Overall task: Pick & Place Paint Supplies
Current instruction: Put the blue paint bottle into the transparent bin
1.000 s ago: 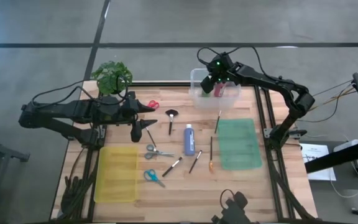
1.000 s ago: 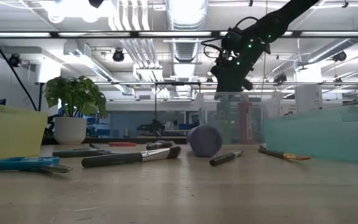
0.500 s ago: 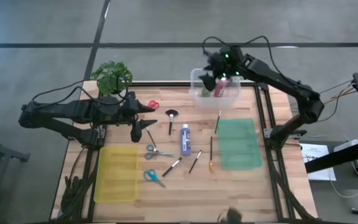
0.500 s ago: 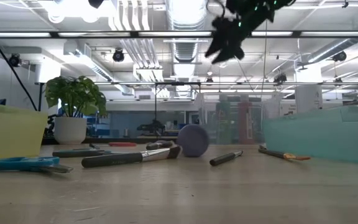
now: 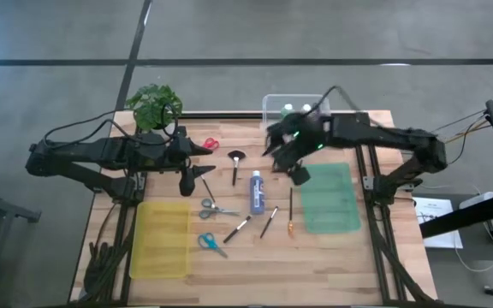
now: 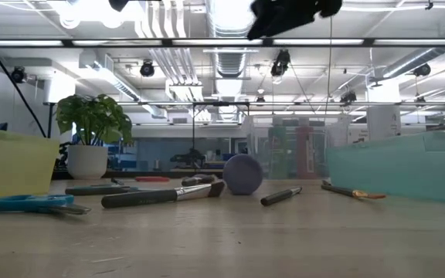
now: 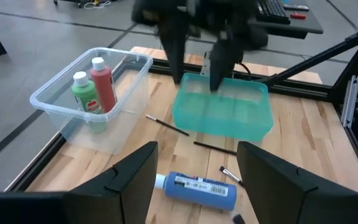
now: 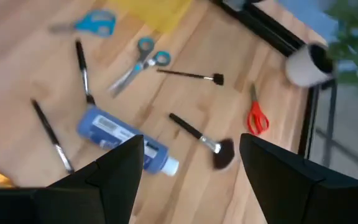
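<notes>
My right gripper (image 5: pixel 282 158) hangs open high above the table between the clear bin (image 5: pixel 274 106) and the teal tray (image 5: pixel 325 198); nothing is between its fingers (image 8: pixel 191 186). Below it the blue paint bottle (image 8: pixel 120 140) lies on its side (image 5: pixel 257 192). A green bottle (image 7: pixel 86 93) and a pink-red bottle (image 7: pixel 104 84) stand upright in the bin. My left gripper (image 5: pixel 202 164) waits open at the table's left, near the red scissors (image 5: pixel 210 144). Grey scissors (image 5: pixel 216 206), blue scissors (image 5: pixel 211 243) and several thin brushes (image 5: pixel 269 222) lie flat on the wood.
A yellow tray (image 5: pixel 163 238) sits at the near left, with its wall showing in the low view (image 6: pixel 14 166). A potted plant (image 5: pixel 152 104) stands at the far left corner. A fan brush (image 5: pixel 235 161) lies beside the red scissors. Bare wood shows along the near edge.
My right gripper has risen out of the clear bin and swung toward the near edge and the left, ending high above the table beside the blue bottle. The blue bottle has rolled a little toward the table's left.
</notes>
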You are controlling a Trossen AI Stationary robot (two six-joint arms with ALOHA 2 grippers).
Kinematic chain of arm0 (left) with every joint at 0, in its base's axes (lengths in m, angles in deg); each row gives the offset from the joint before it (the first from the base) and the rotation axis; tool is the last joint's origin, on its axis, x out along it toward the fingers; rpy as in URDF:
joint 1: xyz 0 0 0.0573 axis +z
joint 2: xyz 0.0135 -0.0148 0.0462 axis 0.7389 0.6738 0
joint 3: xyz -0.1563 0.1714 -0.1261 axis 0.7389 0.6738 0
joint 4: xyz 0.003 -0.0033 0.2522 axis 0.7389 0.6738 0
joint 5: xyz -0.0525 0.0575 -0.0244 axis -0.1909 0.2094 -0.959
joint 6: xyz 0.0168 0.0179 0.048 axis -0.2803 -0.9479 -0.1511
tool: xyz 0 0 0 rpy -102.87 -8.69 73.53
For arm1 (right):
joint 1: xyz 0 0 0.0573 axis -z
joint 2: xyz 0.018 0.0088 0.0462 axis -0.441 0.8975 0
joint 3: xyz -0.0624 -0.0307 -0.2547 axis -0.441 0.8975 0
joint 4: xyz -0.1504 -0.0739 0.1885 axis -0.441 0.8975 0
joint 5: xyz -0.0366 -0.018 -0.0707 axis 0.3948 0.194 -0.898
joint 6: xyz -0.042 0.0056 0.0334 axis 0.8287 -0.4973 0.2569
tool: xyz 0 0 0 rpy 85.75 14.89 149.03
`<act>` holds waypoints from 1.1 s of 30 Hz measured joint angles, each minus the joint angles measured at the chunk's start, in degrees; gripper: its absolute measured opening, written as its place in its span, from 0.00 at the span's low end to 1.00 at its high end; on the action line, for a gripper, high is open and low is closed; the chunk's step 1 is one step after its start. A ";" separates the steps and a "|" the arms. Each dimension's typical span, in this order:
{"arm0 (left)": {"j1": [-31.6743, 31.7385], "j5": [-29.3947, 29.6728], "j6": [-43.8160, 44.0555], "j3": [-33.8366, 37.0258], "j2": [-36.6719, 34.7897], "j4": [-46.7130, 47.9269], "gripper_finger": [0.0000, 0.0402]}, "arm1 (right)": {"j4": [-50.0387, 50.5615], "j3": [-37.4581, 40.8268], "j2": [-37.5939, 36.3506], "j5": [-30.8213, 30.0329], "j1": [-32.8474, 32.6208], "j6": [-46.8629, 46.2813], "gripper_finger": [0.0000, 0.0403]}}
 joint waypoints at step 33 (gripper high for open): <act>0.00 -0.02 0.04 -0.02 0.00 1.47 0.58 | 1.14 -2.03 23.52 -2.11 -3.32 19.79 0.66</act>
